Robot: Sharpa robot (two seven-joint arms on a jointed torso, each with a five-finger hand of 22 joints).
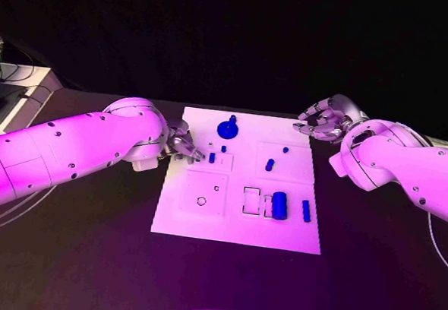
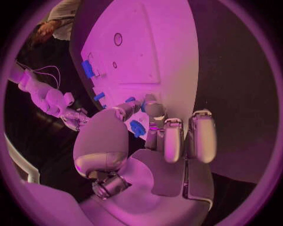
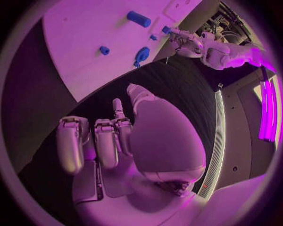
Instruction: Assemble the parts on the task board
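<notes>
From my station I saw the task board (image 1: 238, 218) lying in the middle of the black table (image 1: 79, 260), with the two arms on either side of its far half. The left hand (image 1: 182, 144) was at the left edge of the board, its fingertips reaching over the white surface beside a small blue part (image 1: 211, 157). In the left wrist view the left hand (image 2: 159, 136) had its fingers (image 2: 172, 139) bent forward over the board (image 2: 171, 56), and a blue part (image 2: 137, 127) appeared between the thumb and the fingers. I could not tell if it was really pinched or only lying under them.

The right hand (image 1: 325, 120) was over the table just beyond the far right corner of the board, not touching it. In the right wrist view the right hand (image 3: 118, 136) had its fingers (image 3: 70, 143) curled inward toward the palm, and nothing was inside them.

On the board, a round blue part (image 1: 228, 129) stood near the far edge. A small blue piece (image 1: 270, 164) lay to the right of the middle. A larger blue cylinder (image 1: 279, 205) lay in the near right section, just beside a slim blue bar (image 1: 306, 210). The near left section had a small ring mark (image 1: 201, 200).
</notes>
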